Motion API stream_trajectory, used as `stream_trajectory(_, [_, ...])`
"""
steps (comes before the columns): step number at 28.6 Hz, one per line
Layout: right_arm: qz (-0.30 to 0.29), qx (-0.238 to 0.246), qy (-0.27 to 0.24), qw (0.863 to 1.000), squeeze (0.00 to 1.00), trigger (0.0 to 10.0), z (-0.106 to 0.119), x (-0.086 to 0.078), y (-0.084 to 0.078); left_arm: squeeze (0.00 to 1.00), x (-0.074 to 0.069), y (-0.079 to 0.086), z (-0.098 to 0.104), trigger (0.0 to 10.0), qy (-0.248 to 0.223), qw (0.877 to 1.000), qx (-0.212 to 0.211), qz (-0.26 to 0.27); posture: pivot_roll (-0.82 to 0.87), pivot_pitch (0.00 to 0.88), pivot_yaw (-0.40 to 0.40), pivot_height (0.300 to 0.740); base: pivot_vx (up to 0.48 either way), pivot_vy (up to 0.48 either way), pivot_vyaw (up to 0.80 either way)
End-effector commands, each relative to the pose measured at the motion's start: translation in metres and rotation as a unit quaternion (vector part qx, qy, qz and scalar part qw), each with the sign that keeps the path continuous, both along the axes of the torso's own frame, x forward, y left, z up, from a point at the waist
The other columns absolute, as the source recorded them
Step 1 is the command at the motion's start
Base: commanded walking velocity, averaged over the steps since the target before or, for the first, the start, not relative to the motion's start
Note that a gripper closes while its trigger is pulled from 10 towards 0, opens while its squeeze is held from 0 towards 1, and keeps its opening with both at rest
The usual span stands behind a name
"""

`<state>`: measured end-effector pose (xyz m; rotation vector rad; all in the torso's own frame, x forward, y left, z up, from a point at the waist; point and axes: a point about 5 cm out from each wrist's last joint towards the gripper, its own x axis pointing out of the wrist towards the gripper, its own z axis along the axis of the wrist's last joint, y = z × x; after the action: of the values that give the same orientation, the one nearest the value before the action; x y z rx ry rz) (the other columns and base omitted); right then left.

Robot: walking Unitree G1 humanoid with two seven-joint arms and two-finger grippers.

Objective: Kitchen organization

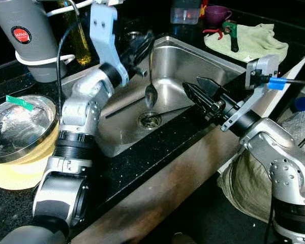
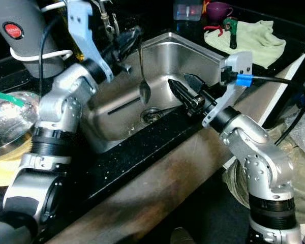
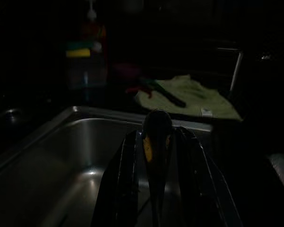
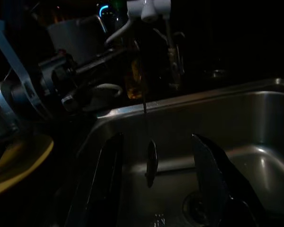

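Spoon (image 1: 150, 94) hanging bowl-down over sink (image 1: 188, 56), pinched in left gripper (image 1: 144, 48); right gripper (image 1: 197, 87) spread open nearby; best kept vertical, lifted clear slowly.

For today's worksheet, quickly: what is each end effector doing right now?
Left end effector: closed on the spoon, dangling over the sink.
Right end effector: open, holding nothing.

Black speckled counter (image 1: 157, 152) carries everything, a steel sink (image 1: 193, 58) sunk into its middle. At the left edge sits a foil-covered bowl (image 1: 20, 127), a grey appliance (image 1: 28, 40) behind it toward the back. Back right corner: green cloth (image 1: 254, 43), a red-and-green tool (image 1: 229, 30) on it, purple cup (image 1: 217, 13) just beyond.
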<state>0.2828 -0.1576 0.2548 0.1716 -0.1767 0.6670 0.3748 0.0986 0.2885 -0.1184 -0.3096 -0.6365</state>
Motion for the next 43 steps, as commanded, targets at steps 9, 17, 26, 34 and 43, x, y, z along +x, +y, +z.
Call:
stream_trajectory(9, [0.035, -0.007, -0.009, 0.999, 0.0, 10.0, -0.001, -0.011, 0.009, 0.0, 0.009, -0.002, -0.018, 0.0, -0.002, 1.0, 0.014, 0.01, -0.13, 0.075, 0.053, 0.74, 0.0, 0.0, 0.0])
stream_trajectory(17, [0.043, -0.005, -0.008, 0.999, 0.0, 10.0, -0.002, -0.011, 0.012, 0.0, 0.013, 0.001, -0.029, 10.0, 0.01, 1.0, 0.017, 0.009, -0.12, 0.076, 0.052, 0.74, 0.0, 0.0, 0.0])
stream_trajectory(26, [0.048, -0.001, -0.011, 0.999, 0.0, 10.0, -0.001, -0.012, 0.014, 1.0, 0.012, 0.0, -0.024, 10.0, -0.005, 1.0, 0.007, 0.007, -0.12, 0.076, 0.05, 0.74, 0.0, 0.0, 0.0])
stream_trajectory(34, [0.05, 0.003, -0.013, 0.999, 0.0, 10.0, -0.001, -0.011, 0.016, 1.0, 0.002, -0.001, -0.006, 10.0, -0.041, 0.999, -0.008, -0.004, -0.12, 0.077, 0.047, 0.74, 0.0, 0.0, 0.0])
stream_trajectory(43, [0.052, 0.027, -0.015, 0.998, 0.0, 10.0, 0.0, -0.008, 0.022, 0.0, -0.03, -0.019, 0.013, 10.0, -0.093, 0.995, -0.012, -0.04, -0.08, 0.079, 0.048, 0.74, 0.0, 0.0, 0.0])
